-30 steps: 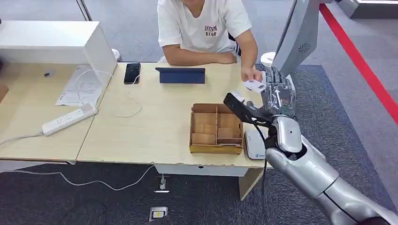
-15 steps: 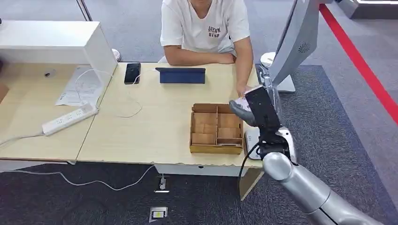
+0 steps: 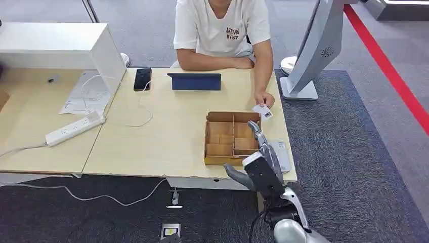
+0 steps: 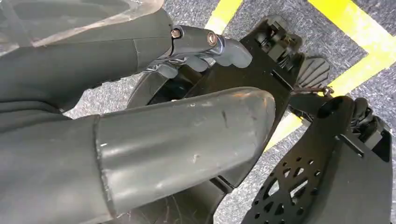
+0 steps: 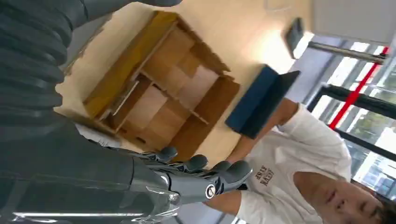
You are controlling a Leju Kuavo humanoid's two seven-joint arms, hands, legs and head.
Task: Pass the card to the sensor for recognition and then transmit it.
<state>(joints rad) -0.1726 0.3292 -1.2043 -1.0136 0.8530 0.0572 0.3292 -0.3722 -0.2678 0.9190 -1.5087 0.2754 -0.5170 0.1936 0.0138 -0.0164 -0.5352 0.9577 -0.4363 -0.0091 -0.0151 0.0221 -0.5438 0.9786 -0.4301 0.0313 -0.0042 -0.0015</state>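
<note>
A person across the table pinches the small white card (image 3: 262, 111) in a hand (image 3: 265, 99) just beyond the wooden box. My right hand (image 3: 259, 167) hangs low at the table's front edge, fingers spread, holding nothing. It partly covers the flat white sensor (image 3: 282, 152) to the right of the box. In the right wrist view its dark fingers (image 5: 205, 177) stretch out bare above the box (image 5: 163, 88). My left hand (image 4: 182, 126) hangs down by my side with nothing in it, its fingers (image 4: 205, 46) apart from the thumb.
A compartmented wooden box (image 3: 222, 136) stands near the front edge. A blue tablet (image 3: 195, 81), a black phone (image 3: 142, 79), papers, a power strip (image 3: 75, 128) and a white cabinet (image 3: 60, 45) lie farther left. A grey stand (image 3: 316, 45) rises right of the table.
My right arm has dropped from beside the person's hand down to the table's front edge. The card stays with the person, whose hand has drawn it slightly lower toward the box.
</note>
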